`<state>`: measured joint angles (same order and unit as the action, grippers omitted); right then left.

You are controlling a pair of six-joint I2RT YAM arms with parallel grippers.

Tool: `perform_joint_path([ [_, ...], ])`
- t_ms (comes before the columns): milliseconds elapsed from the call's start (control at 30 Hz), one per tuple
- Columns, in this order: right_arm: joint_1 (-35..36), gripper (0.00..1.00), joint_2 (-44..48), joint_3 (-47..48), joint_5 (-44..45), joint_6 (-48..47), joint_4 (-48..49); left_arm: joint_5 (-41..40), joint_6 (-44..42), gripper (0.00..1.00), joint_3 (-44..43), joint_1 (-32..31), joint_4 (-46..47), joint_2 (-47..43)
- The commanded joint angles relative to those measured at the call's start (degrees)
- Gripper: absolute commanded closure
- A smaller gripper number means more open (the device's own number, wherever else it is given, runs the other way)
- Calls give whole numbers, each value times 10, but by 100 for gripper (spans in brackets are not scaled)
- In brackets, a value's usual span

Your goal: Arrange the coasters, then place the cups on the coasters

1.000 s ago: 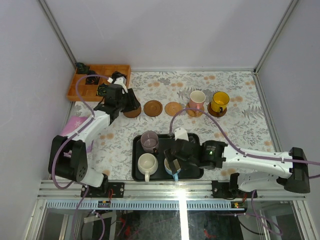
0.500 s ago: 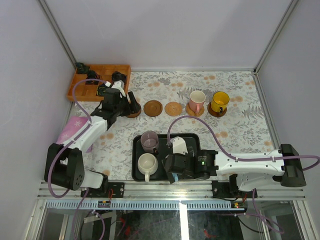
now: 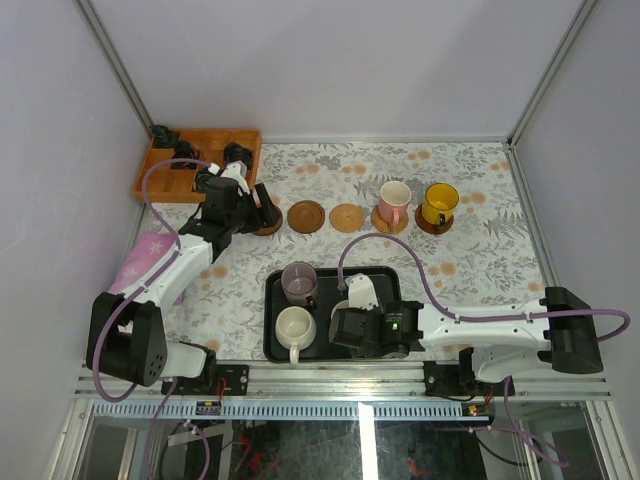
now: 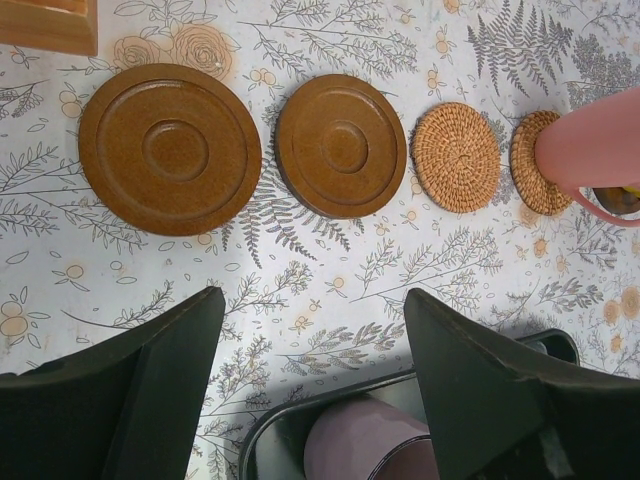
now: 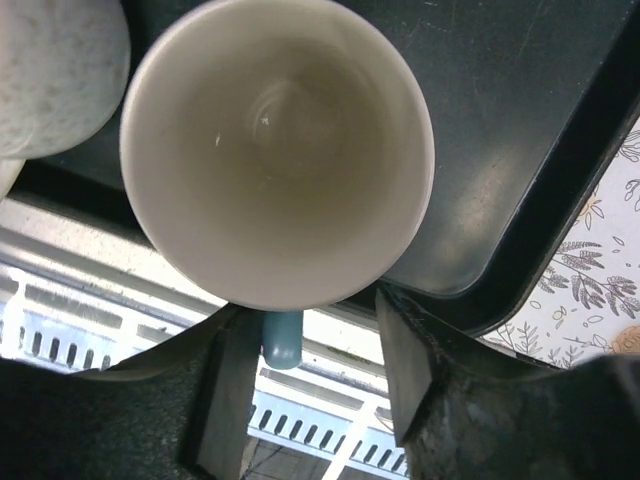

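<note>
Five round coasters lie in a row: a wooden one, another, a woven one, and one each under the pink cup and the yellow cup. My left gripper hovers open and empty just short of the leftmost coaster. On the black tray stand the mauve cup and the cream cup. My right gripper straddles the light blue cup's handle, with a gap on the right.
A compartmented wooden box with small dark objects sits at the back left. A pink patch lies under the left arm. The tray's near rim lies close to the table's metal front rail.
My right gripper has moved down over the blue cup, and its jaws have narrowed around the handle. The left gripper has opened wider and drawn back slightly from the leftmost coaster.
</note>
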<state>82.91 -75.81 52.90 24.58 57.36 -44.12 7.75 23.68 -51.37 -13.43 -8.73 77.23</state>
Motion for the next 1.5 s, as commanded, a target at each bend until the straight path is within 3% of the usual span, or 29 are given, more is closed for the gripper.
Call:
perform_joint_path([
  [0, -28, 49, 5, -16, -3, -15, 35, 10, 3, 27, 6, 3, 5, -12],
  [267, -50, 74, -27, 1, -19, -62, 62, 3, 1, 26, 7, 2, 3, -14],
  [433, -59, 100, -29, 4, -16, -73, 63, 1, 1, 26, 8, 2, 3, -13],
  [600, -84, 100, -21, 23, 18, -83, 43, 0, 1, 26, 8, 2, 4, -11],
  [933, -226, 100, -26, 81, 51, -210, 115, -15, -1, 26, 5, 2, 1, -13],
  [1467, -388, 100, -210, 188, -3, -347, 360, -29, -17, 25, -17, 3, -9, 15],
])
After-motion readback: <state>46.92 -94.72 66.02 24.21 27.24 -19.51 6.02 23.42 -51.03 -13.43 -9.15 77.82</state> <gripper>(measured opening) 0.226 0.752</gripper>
